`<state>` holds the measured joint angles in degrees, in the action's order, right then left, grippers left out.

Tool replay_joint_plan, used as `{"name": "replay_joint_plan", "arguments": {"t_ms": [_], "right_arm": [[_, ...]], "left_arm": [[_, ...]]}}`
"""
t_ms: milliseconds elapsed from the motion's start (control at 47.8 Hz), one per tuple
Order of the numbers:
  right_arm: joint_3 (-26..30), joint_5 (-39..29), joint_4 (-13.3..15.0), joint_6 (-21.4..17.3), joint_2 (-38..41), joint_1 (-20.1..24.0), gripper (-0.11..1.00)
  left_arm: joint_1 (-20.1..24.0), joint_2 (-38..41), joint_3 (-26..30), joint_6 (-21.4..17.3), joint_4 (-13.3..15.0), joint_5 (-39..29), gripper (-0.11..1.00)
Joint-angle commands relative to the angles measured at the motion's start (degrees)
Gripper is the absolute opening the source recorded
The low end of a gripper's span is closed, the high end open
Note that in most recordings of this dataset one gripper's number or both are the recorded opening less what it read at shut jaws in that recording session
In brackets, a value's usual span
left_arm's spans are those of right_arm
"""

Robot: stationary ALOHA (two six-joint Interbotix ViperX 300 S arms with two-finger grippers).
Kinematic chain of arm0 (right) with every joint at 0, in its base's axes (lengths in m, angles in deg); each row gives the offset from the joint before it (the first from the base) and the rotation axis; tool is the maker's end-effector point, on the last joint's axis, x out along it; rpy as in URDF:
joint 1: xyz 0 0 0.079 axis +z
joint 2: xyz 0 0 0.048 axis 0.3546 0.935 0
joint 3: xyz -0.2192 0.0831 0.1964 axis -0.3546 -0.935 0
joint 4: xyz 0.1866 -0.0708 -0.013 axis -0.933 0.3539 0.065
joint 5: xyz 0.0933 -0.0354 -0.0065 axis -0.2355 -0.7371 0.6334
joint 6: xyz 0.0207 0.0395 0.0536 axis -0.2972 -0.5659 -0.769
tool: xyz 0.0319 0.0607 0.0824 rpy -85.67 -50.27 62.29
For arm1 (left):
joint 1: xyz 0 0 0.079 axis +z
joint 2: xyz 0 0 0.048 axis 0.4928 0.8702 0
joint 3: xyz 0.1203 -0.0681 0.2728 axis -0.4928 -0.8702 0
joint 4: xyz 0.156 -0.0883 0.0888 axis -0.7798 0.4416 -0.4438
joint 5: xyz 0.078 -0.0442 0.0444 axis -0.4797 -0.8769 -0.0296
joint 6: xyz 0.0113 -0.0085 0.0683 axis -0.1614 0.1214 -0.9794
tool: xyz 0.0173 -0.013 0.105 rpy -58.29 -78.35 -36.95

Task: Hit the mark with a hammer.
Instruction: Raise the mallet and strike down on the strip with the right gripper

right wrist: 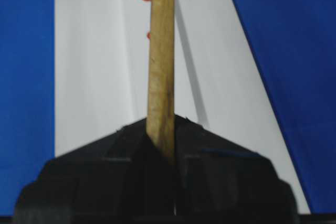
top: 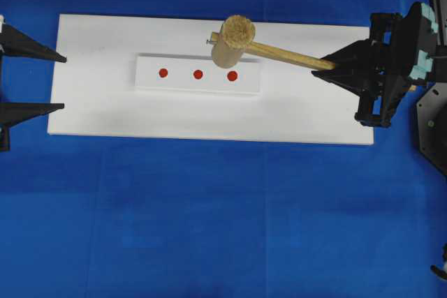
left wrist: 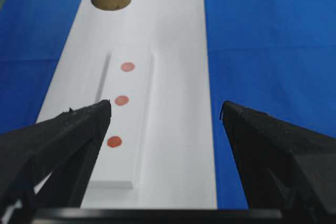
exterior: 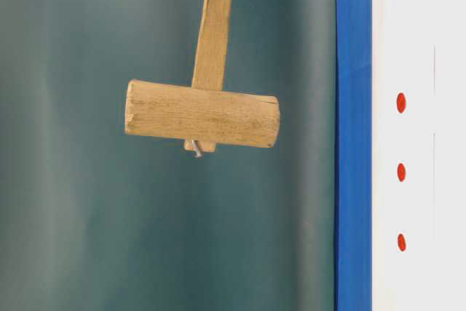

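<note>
Gripped by its handle in the clamped right gripper [top: 334,68], hammer [top: 236,38] raised above the mark [top: 232,75], blow not yet struck; left gripper [top: 61,82] spread wide, empty.

Tabletop [top: 209,221] covered in blue cloth. A flat white rectangular board [top: 98,102] lies on it, long side running left to right in the overhead view. A smaller raised white strip [top: 180,83] sits on the board, near its middle. Three small red dots on the strip: left [top: 163,72], centre [top: 198,74], right. Table-level view: dull grey-green backdrop [exterior: 73,238].
</note>
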<state>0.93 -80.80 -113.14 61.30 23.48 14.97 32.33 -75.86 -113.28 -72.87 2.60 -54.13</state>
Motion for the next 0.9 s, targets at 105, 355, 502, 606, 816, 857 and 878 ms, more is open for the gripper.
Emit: {"name": "replay_joint_plan", "arguments": {"t_ms": [105,355,502,606,816,857,878], "right_arm": [[3.78,-1.93,0.26,0.18,2.11,0.18,0.02],[10.2,-3.34,0.26,0.26,10.2,2.2,0.02],[14.41,-3.25,1.32,0.35,15.38,3.52,0.02],[18.37,-3.43,2.2,0.35,19.6,4.22,0.02],[24.08,-3.6,3.52,0.35,25.58,4.39,0.02],[24.87,-3.6,3.78,0.35,26.28,4.39,0.02],[25.05,-3.6,3.87,0.35,26.46,4.31,0.02]], "left_arm": [[0.26,0.79,0.53,0.09,0.09,1.23,0.84],[0.44,2.11,0.35,0.09,0.09,1.58,0.84],[0.44,2.29,0.35,0.09,0.0,1.49,0.84],[0.44,2.2,0.35,0.09,0.09,1.49,0.84],[0.44,2.29,0.26,0.09,0.09,1.32,0.84],[0.44,2.29,0.26,0.09,0.09,1.32,0.84],[0.44,2.29,0.26,0.09,0.09,1.32,0.84]]}}
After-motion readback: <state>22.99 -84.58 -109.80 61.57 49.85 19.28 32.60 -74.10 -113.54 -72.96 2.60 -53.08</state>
